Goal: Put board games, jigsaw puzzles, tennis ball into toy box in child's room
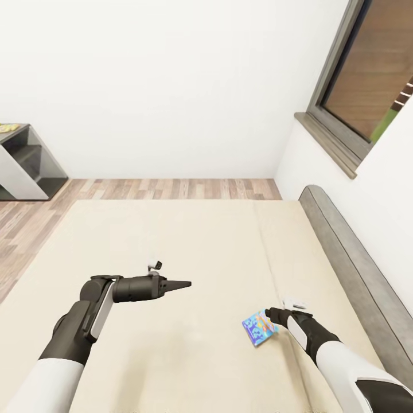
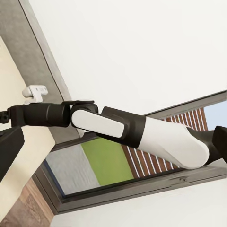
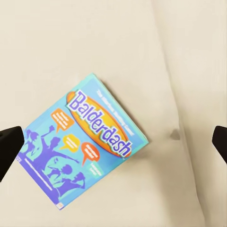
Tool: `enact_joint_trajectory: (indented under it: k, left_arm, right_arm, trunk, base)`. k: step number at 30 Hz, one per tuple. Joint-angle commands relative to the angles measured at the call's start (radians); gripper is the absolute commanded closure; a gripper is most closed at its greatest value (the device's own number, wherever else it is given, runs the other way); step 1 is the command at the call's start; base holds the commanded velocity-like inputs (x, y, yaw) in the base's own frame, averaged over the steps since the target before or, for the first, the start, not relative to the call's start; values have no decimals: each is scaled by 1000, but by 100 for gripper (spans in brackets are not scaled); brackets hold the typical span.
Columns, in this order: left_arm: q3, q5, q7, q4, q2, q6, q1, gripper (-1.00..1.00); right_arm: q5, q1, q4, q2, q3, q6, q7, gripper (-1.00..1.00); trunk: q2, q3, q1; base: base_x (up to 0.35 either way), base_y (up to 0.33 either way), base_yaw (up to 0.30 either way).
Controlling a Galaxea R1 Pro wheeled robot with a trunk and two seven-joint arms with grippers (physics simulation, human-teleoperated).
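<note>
- the board game (image 3: 82, 146), a flat blue box printed "balderdash" on an orange oval, lies cover up on the cream bed (image 1: 172, 246), in the near right part of its top as the head camera sees it.
- in the head view the board game (image 1: 260, 328) sits skewed to the bed's edges, its long axis on a diagonal, one short end toward the right gripper (image 1: 274, 316) and the other toward the open middle of the mattress.
- the right gripper hovers at the box; its jaws stand spread wide, one dark fingertip (image 3: 8, 147) to each side of the box in the right wrist view, gripping nothing.
- whether those fingertips touch the bed cannot be told.
- the left gripper (image 1: 182, 284) is held out over the middle of the bed, pointing toward the right side, well apart from the box; its fingers stand spread wide apart and nothing is in them.
- the bed top is plain and flat, with a faint seam running along it near the box and a small dimple beside that seam.
- a padded grey headboard (image 1: 355, 269) borders the bed's right side against a white wall.
- above it is a grey-framed window (image 1: 367, 74) with a deep sill.
- beyond the bed's far edge runs a wood-plank floor (image 1: 172, 188), then another white wall.
- a low grey shelf unit (image 1: 26, 166) stands at far left on the floor.
</note>
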Motion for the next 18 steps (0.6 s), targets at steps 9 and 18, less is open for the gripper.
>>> enact_joint_trajectory:
  k: [9, 18]
  left_arm:
    - [2, 5, -2, -1, 10, 10, -1, -100]
    - [2, 4, -3, -2, 11, 11, -1, -100]
  right_arm:
    - [-11, -3, -3, -1, -4, 17, 3, -100]
    - [-12, -24, -12, -1, -6, 28, 32, -100]
  trunk:
    - [-2, -16, 0]
    - [-2, -31, 0]
  base:
    - [0, 0, 0]
    - [0, 0, 0]
